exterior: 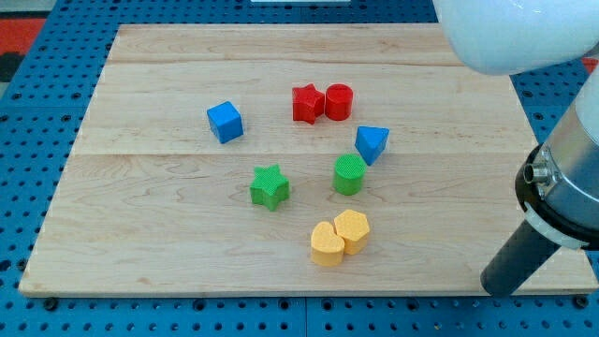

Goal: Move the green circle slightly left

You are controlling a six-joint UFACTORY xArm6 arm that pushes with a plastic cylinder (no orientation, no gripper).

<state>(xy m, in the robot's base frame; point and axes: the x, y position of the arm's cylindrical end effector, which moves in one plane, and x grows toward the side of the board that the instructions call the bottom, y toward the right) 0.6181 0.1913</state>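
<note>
The green circle [349, 174] stands upright near the middle of the wooden board [140, 243]. The blue triangle [372, 143] sits just up and right of it, almost touching. The green star [270, 186] lies to its left with a gap between them. My tip [496, 286] is at the board's bottom right corner, far to the right of and below the green circle, touching no block.
A red star [307, 103] and a red circle [339, 101] touch each other near the view's top. A blue cube [225, 122] is at upper left. A yellow heart [327, 244] and a yellow hexagon [353, 230] touch below the green circle.
</note>
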